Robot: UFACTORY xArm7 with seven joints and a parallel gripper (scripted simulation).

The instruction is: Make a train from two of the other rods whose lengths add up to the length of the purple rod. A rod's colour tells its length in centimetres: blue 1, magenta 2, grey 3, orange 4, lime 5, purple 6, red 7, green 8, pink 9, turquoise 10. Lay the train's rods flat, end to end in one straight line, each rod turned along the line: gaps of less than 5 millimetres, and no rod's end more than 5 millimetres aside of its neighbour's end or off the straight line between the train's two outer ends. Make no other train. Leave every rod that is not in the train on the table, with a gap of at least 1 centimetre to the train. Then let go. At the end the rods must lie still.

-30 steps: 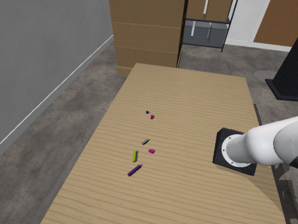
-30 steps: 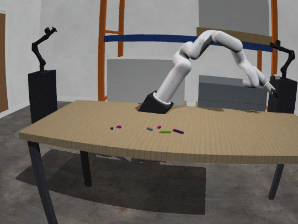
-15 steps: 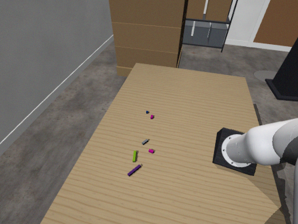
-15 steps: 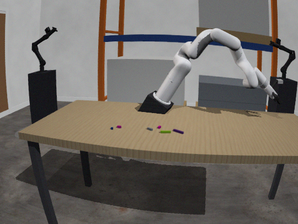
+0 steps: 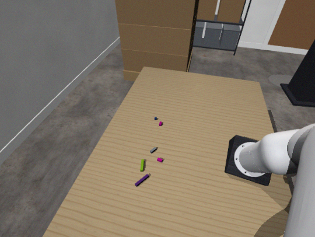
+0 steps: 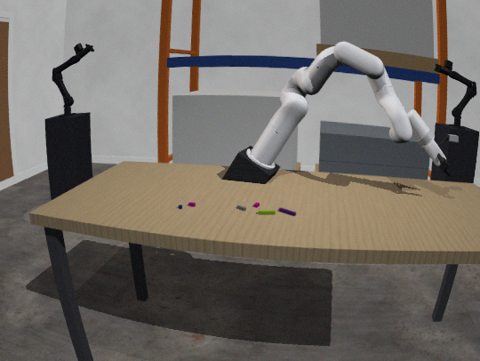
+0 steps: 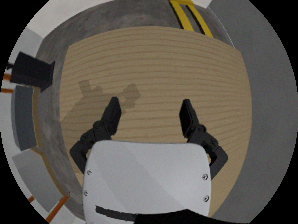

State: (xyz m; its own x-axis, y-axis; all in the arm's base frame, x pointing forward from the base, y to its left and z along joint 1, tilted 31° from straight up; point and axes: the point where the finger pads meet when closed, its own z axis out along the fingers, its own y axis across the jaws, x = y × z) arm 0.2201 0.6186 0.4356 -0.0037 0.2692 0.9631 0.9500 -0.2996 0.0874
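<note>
The purple rod [image 5: 142, 180] [image 6: 287, 212] lies flat on the wooden tabletop [image 5: 198, 204] [image 6: 356, 231] [image 7: 155, 65], near the lime rod [image 5: 142, 165] [image 6: 267, 212], the two apart. It is well apart from my fingers [image 6: 446, 169], which hang above the surface, spread wide and released. Around me I see a concrete floor [image 5: 81, 117] [image 6: 200, 307], pale walls [image 6: 120, 80], a tan cabinet [image 5: 154, 38] beyond the tabletop's far end, and orange posts [image 6: 164, 89] behind my arm [image 6: 280, 129].

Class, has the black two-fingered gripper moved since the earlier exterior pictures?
Yes: in the exterior view the gripper sits lower against the black pedestal behind it.
</note>
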